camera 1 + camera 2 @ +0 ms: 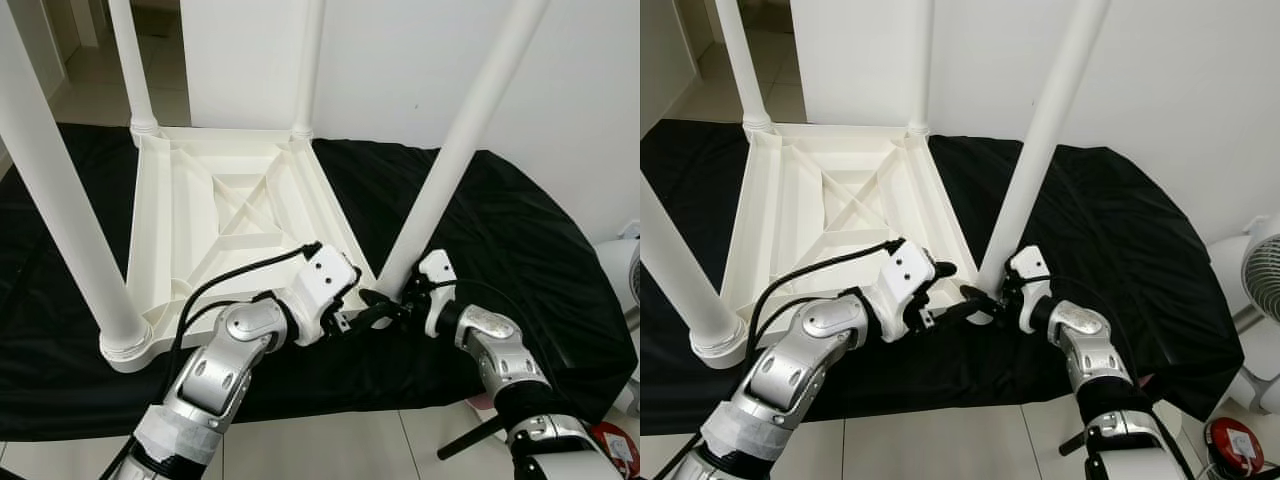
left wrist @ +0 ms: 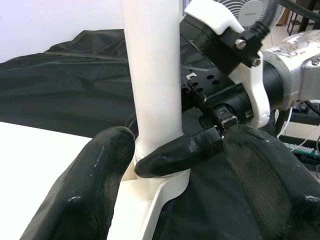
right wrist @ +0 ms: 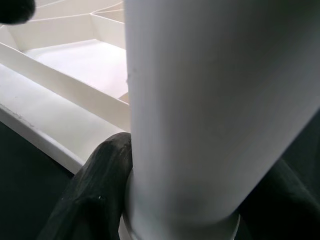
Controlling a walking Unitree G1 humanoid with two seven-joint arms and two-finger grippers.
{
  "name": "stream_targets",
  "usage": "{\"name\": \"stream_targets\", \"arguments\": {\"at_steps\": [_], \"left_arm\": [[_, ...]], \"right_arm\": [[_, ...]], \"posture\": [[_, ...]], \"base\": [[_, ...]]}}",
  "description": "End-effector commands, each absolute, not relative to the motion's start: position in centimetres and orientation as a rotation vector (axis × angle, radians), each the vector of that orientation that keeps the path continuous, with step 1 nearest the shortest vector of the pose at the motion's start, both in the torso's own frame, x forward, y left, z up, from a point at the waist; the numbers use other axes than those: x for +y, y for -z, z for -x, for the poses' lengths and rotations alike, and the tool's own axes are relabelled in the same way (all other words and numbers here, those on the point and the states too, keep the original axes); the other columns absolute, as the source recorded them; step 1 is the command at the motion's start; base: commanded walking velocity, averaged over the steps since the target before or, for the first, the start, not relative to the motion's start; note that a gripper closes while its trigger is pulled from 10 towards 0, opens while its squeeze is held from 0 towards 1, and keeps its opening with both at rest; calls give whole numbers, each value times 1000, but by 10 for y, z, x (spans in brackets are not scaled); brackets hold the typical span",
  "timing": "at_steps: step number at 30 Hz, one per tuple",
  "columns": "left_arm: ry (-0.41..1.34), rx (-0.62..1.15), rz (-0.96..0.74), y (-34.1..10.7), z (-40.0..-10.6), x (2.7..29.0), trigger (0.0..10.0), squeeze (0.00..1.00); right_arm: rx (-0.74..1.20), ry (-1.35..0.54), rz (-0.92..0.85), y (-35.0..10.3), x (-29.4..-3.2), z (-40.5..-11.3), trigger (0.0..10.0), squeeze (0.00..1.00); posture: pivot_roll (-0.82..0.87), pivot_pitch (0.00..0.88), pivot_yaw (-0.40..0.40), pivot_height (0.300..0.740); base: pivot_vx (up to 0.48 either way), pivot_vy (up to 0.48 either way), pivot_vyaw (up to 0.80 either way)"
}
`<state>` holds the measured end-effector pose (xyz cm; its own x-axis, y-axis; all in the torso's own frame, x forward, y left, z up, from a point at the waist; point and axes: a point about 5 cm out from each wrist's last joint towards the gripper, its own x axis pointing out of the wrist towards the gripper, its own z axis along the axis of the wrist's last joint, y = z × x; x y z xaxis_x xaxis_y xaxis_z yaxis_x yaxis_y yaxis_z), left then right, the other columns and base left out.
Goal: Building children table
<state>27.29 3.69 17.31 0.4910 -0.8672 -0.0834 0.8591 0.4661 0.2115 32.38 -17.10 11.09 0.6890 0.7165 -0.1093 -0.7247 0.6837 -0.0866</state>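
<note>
Left eye view: a white plastic table lies upside down on a black cloth over a larger table, its legs pointing up. Both silver arms reach forward and bend inward to meet at the near right corner. The right gripper has its black fingers on either side of the base of the near right leg, which leans to the right. The left gripper points across at that same corner, one finger reaching the foot of the leg.

Right eye view: the same scene, with a white fan standing at the right edge beyond the cloth.

Left wrist view: the left gripper's two thick fingers are spread apart and hold nothing. The leg rises between them from its socket at the table's corner, and one finger of the right gripper lies across the leg's base.

Right wrist view: the leg stands close up, with a black finger pressed against each side near its collar, so the gripper clasps it.
</note>
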Motion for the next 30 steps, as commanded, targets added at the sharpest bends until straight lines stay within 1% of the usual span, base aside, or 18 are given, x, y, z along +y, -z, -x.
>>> {"name": "stream_targets", "arguments": {"at_steps": [1, 2, 3, 5, 6, 7, 8, 9, 11, 13, 15, 16, 18, 19, 21, 25, 30], "left_arm": [[1034, -46, -231, -176, -273, 34, 10000, 0], [1038, -46, -230, -176, -273, 33, 10000, 0], [1038, -46, -230, -176, -273, 33, 10000, 0], [1041, -47, -229, -176, -273, 33, 10000, 0], [1041, -47, -229, -176, -273, 33, 10000, 0], [1041, -47, -229, -175, -274, 33, 10000, 0], [1040, -47, -231, -175, -274, 33, 10000, 0], [1040, -47, -231, -175, -274, 33, 10000, 0], [1039, -48, -233, -175, -275, 33, 10000, 0], [1039, -48, -233, -175, -275, 33, 10000, 0], [1040, -50, -236, -175, -275, 33, 10000, 0], [1040, -50, -236, -175, -275, 33, 10000, 0], [1039, -52, -236, -176, -276, 33, 10000, 0], [1039, -52, -236, -176, -276, 33, 10000, 0], [1038, -54, -237, -176, -276, 33, 10000, 0], [1038, -54, -237, -176, -276, 33, 10000, 0], [1045, -55, -237, -176, -276, 32, 10000, 0]], "right_arm": [[127, -807, 101, -99, -171, -319, 10000, 0], [112, -752, 81, -99, -172, -318, 10000, 0], [112, -752, 81, -99, -172, -318, 10000, 0], [102, -561, 83, -100, -177, -320, 10000, 0], [102, -561, 83, -100, -177, -320, 10000, 0], [101, -486, 75, -101, -177, -320, 10000, 0], [102, -419, 54, -101, -174, -318, 10000, 0], [102, -419, 54, -101, -174, -318, 10000, 0], [95, -340, 24, -104, -168, -313, 10000, 0], [95, -340, 24, -104, -168, -313, 10000, 0], [82, -205, 15, -106, -163, -306, 10000, 0], [82, -205, 15, -106, -163, -306, 10000, 0], [77, -32, 0, -107, -160, -298, 10000, 0], [77, -32, 0, -107, -160, -298, 10000, 0], [75, 62, -21, -108, -150, -291, 10000, 0], [77, 66, -37, -108, -139, -287, 10000, 0], [87, 91, -44, -113, -143, -286, 10000, 0]], "posture": [[-10, 0, -120, 740], [-14, 0, -119, 740], [-14, 0, -119, 740], [-21, 0, -118, 740], [-21, 0, -118, 740], [-22, 0, -119, 740], [-24, 0, -119, 740], [-24, 0, -119, 740], [-26, 0, -119, 740], [-26, 0, -119, 740], [-22, 0, -124, 740], [-22, 0, -124, 740], [-24, 0, -125, 740], [-24, 0, -125, 740], [-23, 0, -127, 740], [-23, 0, -125, 740], [-25, 0, -123, 740]], "base": [[0, 0, 0], [0, 0, 0], [0, 0, 0], [0, 0, 0], [0, 0, 0], [0, 0, 0], [0, 0, 0], [0, 0, 0], [0, 0, 0], [0, 0, 0], [0, 0, 0], [0, 0, 0], [0, 0, 0], [0, 0, 0], [0, 0, 0], [0, 0, 0], [0, 0, 0]]}}
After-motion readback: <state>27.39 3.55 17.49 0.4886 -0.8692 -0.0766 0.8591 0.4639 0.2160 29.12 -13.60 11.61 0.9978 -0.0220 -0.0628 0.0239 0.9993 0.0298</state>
